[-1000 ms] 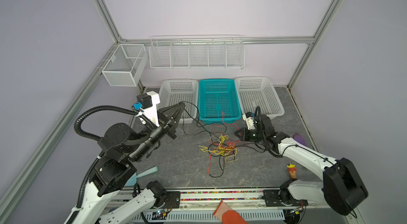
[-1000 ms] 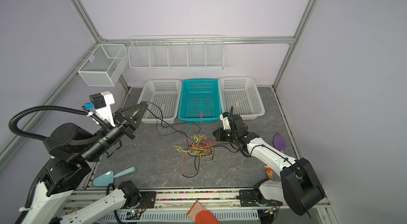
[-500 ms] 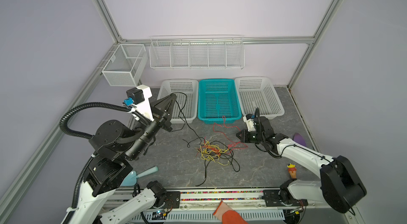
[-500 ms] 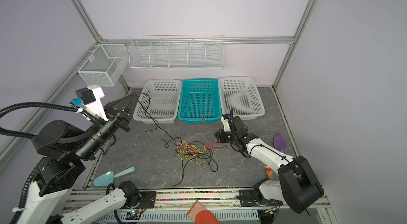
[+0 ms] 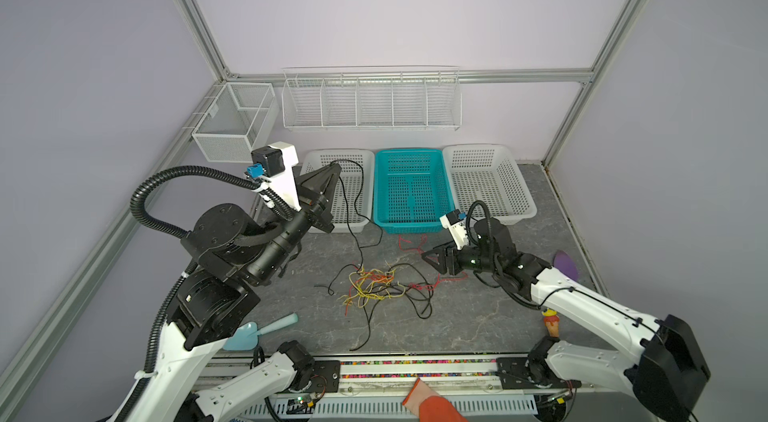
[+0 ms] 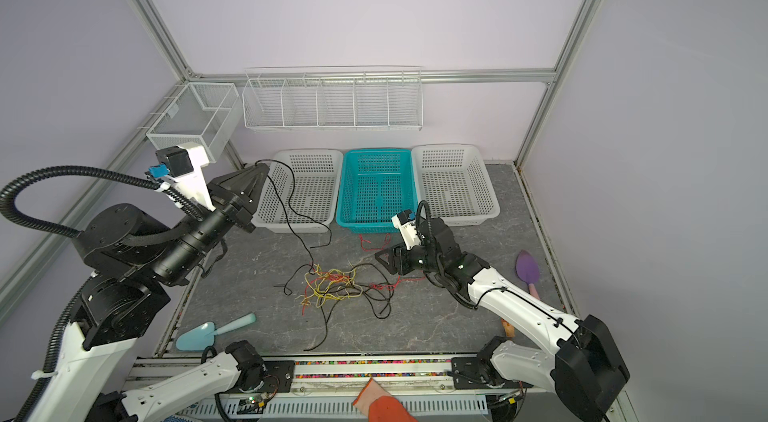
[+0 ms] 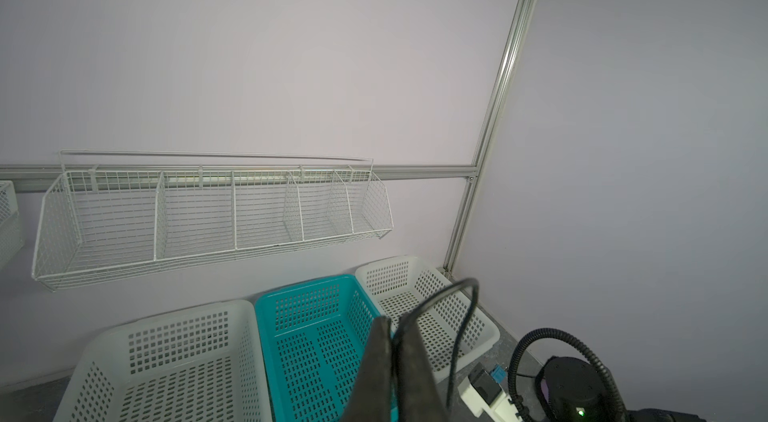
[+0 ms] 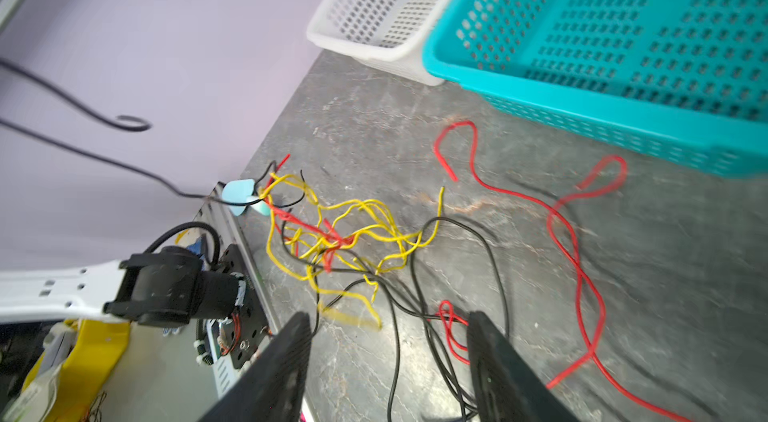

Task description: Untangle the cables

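The cables lie as a tangle (image 5: 374, 287) (image 6: 332, 285) (image 8: 332, 241) of thin yellow, red and black wires on the grey floor in front of the baskets. My left gripper (image 5: 334, 166) (image 6: 264, 166) (image 7: 392, 322) is raised over the left white basket and is shut on one black cable (image 5: 362, 179) (image 6: 293, 179) (image 7: 458, 334), which arcs over the basket and hangs down into the tangle. My right gripper (image 5: 430, 260) (image 6: 382, 258) (image 8: 388, 316) stands open low at the tangle's right edge, with black strands and a small red loop lying on the floor between its fingers. A loose red cable (image 5: 411, 241) (image 8: 573, 233) lies beside the teal basket.
Three baskets stand along the back: white (image 5: 316, 158), teal (image 5: 407, 152), white (image 5: 478, 148). Wire racks (image 5: 370, 100) hang on the wall. A blue scoop (image 5: 257, 330) lies front left, a purple scoop (image 5: 565, 266) and a small toy (image 5: 552, 322) at the right.
My left gripper has risen a little with the black cable, which still hangs down into the tangle. My right gripper has opened and let go.
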Available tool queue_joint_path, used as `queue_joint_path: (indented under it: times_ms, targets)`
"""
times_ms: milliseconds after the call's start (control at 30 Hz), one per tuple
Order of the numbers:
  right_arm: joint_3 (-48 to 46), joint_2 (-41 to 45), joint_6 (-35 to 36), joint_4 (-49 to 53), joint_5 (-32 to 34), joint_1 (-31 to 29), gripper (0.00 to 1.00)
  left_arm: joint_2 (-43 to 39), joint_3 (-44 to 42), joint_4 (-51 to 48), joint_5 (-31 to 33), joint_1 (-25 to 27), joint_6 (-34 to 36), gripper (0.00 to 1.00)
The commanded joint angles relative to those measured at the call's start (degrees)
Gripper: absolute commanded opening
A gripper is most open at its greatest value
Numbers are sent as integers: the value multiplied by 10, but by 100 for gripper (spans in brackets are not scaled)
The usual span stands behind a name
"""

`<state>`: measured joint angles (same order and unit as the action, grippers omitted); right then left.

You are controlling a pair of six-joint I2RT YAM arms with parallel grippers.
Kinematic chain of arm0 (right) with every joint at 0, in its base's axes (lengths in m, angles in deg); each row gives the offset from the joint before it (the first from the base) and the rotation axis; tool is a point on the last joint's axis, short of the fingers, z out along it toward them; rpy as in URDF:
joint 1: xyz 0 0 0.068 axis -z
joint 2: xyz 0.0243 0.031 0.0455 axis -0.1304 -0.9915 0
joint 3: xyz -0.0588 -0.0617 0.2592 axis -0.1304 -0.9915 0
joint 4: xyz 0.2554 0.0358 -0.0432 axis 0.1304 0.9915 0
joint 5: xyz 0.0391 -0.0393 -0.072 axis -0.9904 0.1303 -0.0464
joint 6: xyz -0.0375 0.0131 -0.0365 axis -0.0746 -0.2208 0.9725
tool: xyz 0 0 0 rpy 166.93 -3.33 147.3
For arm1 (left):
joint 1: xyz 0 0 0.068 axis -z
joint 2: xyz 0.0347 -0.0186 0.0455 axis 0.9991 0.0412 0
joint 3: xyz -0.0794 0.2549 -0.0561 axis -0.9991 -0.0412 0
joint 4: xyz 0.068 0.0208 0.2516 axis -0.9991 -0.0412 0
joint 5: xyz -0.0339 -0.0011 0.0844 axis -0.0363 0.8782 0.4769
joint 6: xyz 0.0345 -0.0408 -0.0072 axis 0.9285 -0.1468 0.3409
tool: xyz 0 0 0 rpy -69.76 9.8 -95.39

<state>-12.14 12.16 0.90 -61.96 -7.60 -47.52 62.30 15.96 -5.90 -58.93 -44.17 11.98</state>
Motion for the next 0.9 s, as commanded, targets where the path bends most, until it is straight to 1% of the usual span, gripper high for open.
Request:
queue_joint_path:
  times_ms: [0, 100, 200, 267, 300, 533, 667, 867]
  targets:
    - [13, -19, 18, -35, -39, -46, 65, 2, -3, 17, -14, -3, -17, 0]
    - [24, -61, 21, -75, -23, -97, 66, 1, -10, 28, -14, -3, -24, 0]
    - [49, -113, 26, -98, 7, -141, 66, -3, -13, 34, -13, -3, -30, 0]
    - [67, -151, 46, -96, 39, -168, 65, -4, -15, 35, -15, -3, -34, 0]
    - [91, -166, 53, -94, 56, -176, 64, -5, -16, 36, -17, -3, -36, 0]
    - [126, -245, 77, -128, 112, -186, 62, -14, -22, 33, -20, -3, -42, 0]
    - [147, -284, 93, -134, 130, -186, 58, -16, -21, 33, -24, -3, -47, 0]
    - [162, -317, 99, -161, 145, -188, 57, -21, -26, 38, -28, -3, -55, 0]
